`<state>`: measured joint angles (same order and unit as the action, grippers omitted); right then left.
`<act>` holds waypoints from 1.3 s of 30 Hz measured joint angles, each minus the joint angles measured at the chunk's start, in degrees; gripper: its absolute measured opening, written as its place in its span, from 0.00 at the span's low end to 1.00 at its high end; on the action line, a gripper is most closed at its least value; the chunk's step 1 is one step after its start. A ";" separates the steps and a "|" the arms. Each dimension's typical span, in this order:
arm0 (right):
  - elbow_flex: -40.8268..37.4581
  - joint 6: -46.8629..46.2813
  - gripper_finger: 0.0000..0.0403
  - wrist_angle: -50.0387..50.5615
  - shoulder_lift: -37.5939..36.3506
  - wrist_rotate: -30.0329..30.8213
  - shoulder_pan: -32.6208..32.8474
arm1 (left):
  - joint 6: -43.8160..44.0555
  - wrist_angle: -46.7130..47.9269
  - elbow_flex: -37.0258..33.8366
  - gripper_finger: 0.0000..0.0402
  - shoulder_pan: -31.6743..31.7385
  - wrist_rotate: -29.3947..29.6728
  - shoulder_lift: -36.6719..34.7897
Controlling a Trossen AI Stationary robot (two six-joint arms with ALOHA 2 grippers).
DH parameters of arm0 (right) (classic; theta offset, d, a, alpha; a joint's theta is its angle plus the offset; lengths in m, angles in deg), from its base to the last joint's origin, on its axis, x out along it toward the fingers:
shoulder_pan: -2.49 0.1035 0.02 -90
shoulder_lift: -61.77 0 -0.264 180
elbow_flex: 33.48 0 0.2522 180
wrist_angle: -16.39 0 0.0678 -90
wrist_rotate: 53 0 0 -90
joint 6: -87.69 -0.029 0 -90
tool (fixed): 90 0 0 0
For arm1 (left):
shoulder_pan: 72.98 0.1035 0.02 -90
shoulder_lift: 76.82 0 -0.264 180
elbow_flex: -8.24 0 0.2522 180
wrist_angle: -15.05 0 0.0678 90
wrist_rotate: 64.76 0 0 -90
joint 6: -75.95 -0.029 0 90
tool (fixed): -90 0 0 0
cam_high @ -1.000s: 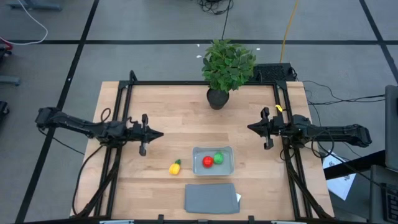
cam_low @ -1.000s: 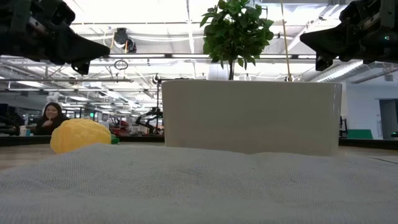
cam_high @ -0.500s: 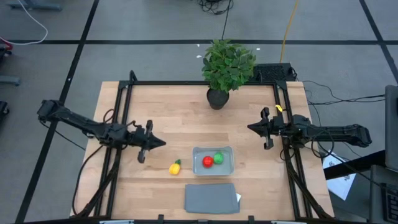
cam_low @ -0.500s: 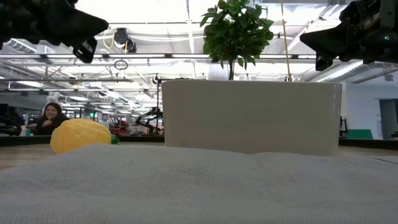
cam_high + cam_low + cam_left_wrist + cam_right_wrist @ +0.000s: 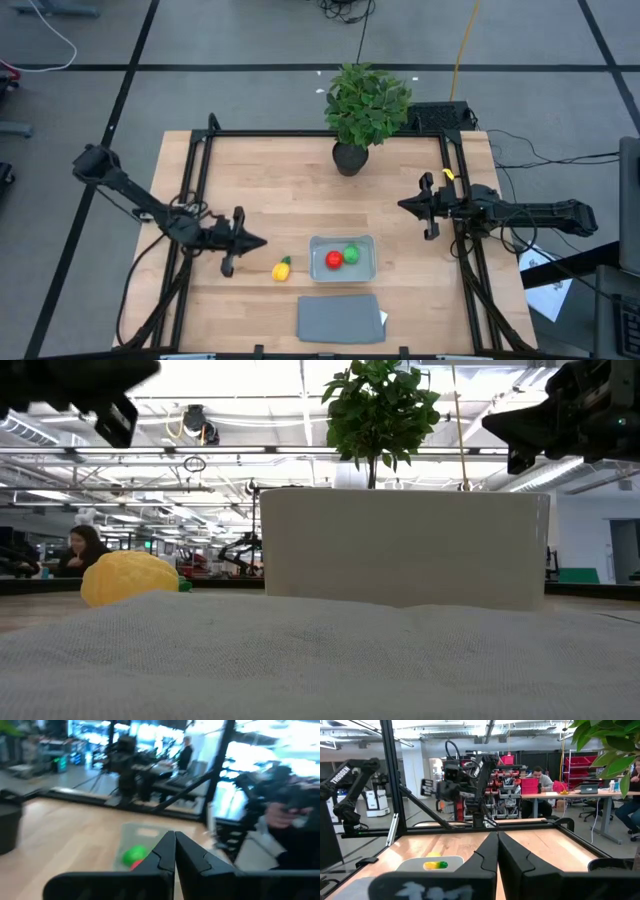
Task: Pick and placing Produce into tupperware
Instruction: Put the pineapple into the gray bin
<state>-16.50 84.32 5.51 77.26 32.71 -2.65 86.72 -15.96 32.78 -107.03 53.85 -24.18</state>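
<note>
The yellow piece with a green tip [image 5: 282,268] lies on the wood just left of the tupperware [image 5: 343,273], a shallow translucent container holding the red piece [image 5: 334,260] and the green piece [image 5: 351,254]. My left gripper [image 5: 262,241] is shut, empty and above the table. It hovers a little left of and beyond the yellow piece, pointing toward the table's right. In its wrist view the shut fingers [image 5: 174,840] partly cover the red piece. My right gripper [image 5: 401,206] is shut and empty, raised near the right edge.
A folded grey cloth [image 5: 340,317] lies near the front edge, below the tupperware. A leafy potted plant [image 5: 365,105] stands at the far edge. Black frame rails [image 5: 190,230] run along both sides. People sit in the room beyond the table [image 5: 80,550].
My left gripper has moved toward the table's near edge and slightly right, nearing the yellow piece; its arm has swung with it. Its fingers stay shut. The produce and the tupperware have not moved.
</note>
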 joint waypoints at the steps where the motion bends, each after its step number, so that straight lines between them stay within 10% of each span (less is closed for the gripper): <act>1: 0.00 0.00 0.00 0.20 0.03 0.00 -0.01 | -0.15 -1.96 0.00 0.03 -1.04 0.55 1.01; 16: 0.00 -1.66 0.00 -0.19 0.67 -0.02 0.00 | 8.61 -4.12 8.47 0.01 -12.27 18.75 16.66; 25: 0.00 -1.91 0.00 0.01 0.68 -0.02 -0.01 | 31.86 27.61 24.69 0.02 -11.80 22.00 20.99; 39: 0.00 -2.60 0.00 -0.33 0.68 -0.02 0.00 | 57.87 70.32 40.81 0.13 -2.19 2.40 20.95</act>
<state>-16.50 81.72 5.18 77.93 32.68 -2.65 144.59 54.35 73.59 -109.22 56.25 -3.23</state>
